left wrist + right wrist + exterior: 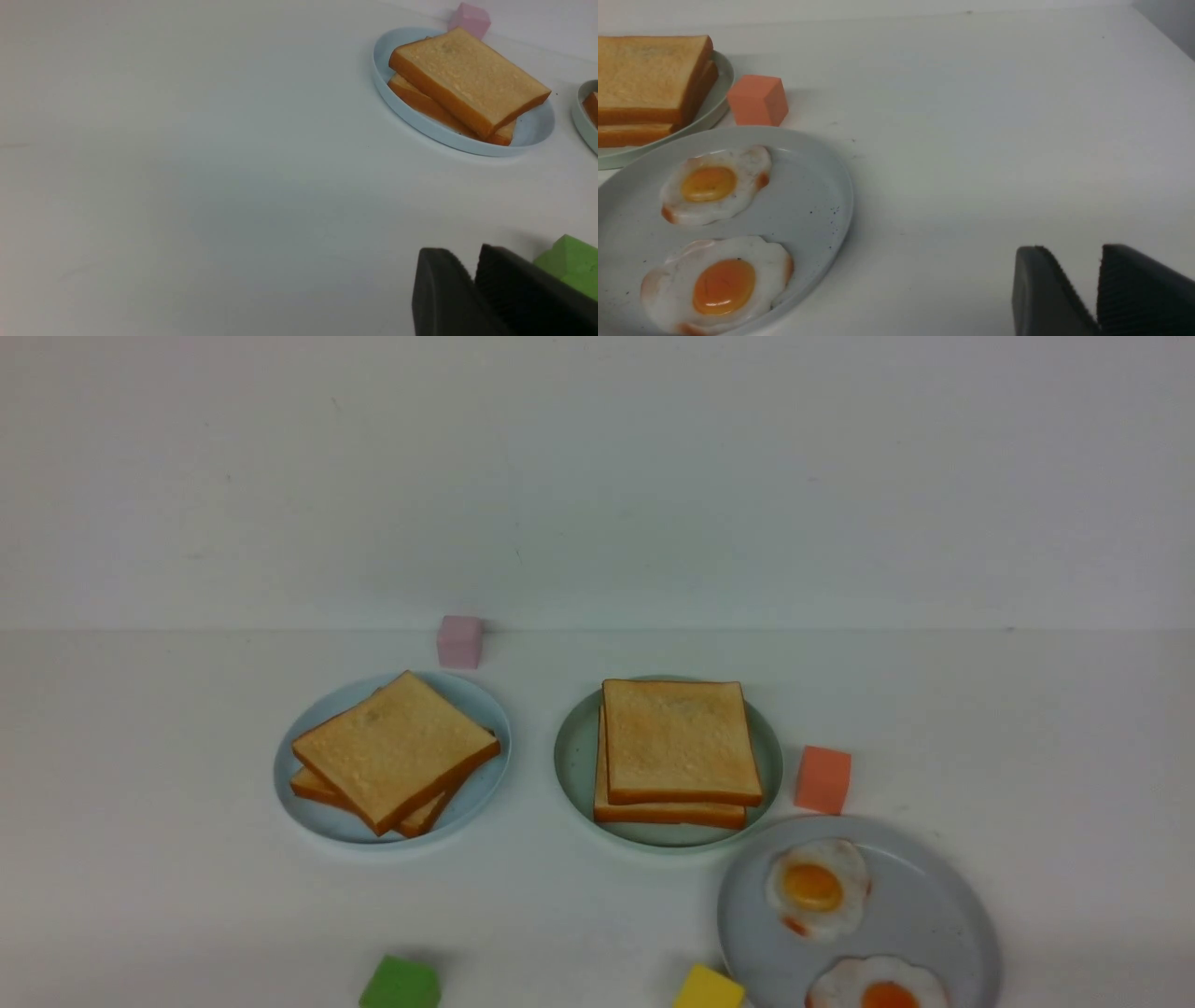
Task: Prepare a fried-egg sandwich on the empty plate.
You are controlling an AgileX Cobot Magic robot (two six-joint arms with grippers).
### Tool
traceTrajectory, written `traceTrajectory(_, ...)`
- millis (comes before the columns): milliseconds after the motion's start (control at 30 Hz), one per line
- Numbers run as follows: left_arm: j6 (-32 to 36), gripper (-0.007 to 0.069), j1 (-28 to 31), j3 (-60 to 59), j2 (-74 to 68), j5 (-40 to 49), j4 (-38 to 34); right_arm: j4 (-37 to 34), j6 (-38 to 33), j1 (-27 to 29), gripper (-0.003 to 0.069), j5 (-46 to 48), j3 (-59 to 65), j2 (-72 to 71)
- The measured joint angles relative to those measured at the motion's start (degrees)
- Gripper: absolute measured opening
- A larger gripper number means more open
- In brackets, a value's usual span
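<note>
The mint-green plate [574, 756] sits at the table's middle and holds two stacked toast slices [677, 742]; no egg shows between them. It also shows in the right wrist view [721, 79] with the toast [644, 70]. Two fried eggs [817, 887] [878, 989] lie on the grey plate [924, 915] at the front right, also seen in the right wrist view [712, 184] [721, 284]. Neither gripper shows in the front view. My left gripper [462, 254] is part open and empty beside a green cube [570, 261]. My right gripper [1069, 252] is part open and empty, to the right of the grey plate [817, 186].
A pale blue plate [299, 784] at the left holds two more toast slices [397, 747]. Foam cubes lie about: pink [460, 641] at the back, orange [822, 779] by the green plate, green [400, 985] and yellow [708, 989] at the front edge.
</note>
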State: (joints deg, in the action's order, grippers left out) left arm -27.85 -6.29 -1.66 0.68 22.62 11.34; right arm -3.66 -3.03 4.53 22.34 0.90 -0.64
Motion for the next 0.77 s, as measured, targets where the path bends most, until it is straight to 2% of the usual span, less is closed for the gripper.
traceTrajectory(767,0.0,0.0144,0.0,0.0,0.0,0.0,0.0,0.0,0.1,0.0,0.0238,0.0,0.0,0.0)
